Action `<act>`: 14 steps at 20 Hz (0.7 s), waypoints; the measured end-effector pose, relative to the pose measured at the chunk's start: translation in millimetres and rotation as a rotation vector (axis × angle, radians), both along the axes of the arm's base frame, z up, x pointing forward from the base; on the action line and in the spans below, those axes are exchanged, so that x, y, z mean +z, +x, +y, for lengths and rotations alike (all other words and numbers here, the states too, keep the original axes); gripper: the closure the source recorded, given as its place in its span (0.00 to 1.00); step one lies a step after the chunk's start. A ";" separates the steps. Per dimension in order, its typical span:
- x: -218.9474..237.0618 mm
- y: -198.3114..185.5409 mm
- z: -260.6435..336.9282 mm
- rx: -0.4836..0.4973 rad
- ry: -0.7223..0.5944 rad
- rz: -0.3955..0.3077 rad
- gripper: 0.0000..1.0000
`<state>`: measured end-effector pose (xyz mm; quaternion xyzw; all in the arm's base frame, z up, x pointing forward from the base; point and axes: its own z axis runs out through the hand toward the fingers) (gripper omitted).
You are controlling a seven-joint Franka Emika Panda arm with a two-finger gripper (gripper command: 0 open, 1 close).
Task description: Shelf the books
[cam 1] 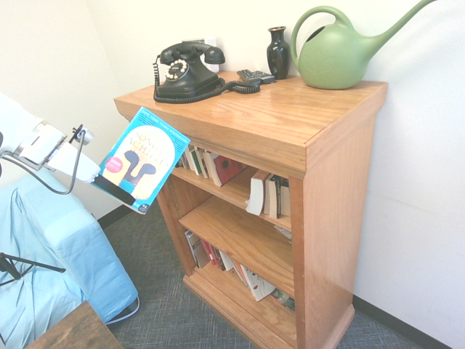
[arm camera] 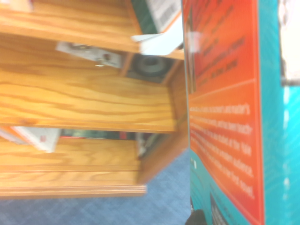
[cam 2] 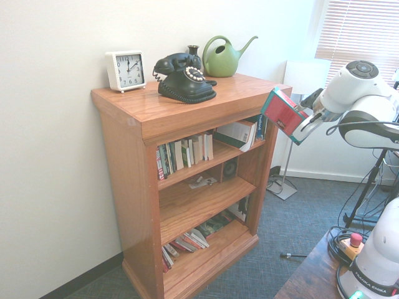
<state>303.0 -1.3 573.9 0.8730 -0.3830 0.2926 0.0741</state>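
The turquoise book [cam 1: 142, 160] with the yellow oval and black figure hangs in the air just off the shelf's [cam 1: 290, 123] front corner, at the height of the top shelf level. My gripper [cam 1: 110, 186] is shut on its side edge. From the other side the book [cam 2: 283, 115] shows its red back cover, tilted beside the shelf's [cam 2: 187, 115] overhanging top, with the gripper [cam 2: 303, 128] behind it. In the wrist view the book's [arm camera: 220, 117] orange-red back cover fills one side, and the middle shelf board [arm camera: 84, 101] lies beyond it.
On the top stand a black telephone [cam 1: 187, 71], a dark vase [cam 1: 277, 51], a green watering can [cam 1: 338, 51] and a white clock [cam 2: 126, 70]. Thin upright books [cam 2: 184, 152] fill part of the top level; more lie on the bottom. A blue-covered seat [cam 1: 51, 254] sits behind the arm.
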 end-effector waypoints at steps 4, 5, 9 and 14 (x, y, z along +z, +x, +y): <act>-33.2 9.6 3.5 0.049 0.044 0.037 1.00; -39.0 11.6 3.6 0.055 0.051 0.041 1.00; -60.4 17.2 6.4 0.076 0.077 0.055 1.00; -83.9 36.1 10.6 0.101 0.112 0.072 1.00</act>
